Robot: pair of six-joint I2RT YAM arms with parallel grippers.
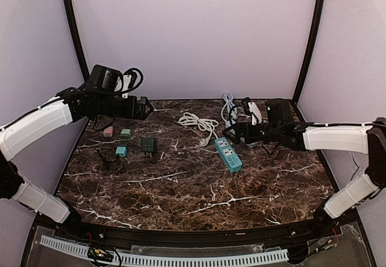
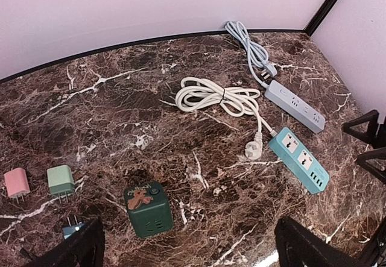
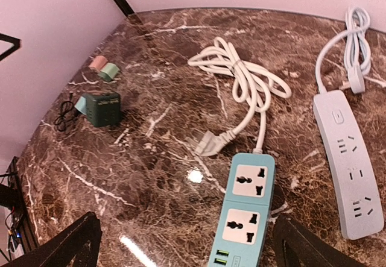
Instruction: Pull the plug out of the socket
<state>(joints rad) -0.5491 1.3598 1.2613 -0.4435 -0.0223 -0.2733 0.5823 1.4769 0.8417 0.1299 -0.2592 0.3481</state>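
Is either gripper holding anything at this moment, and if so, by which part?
Nothing is held. The left gripper and the right gripper are both open, fingers wide apart with nothing between them.
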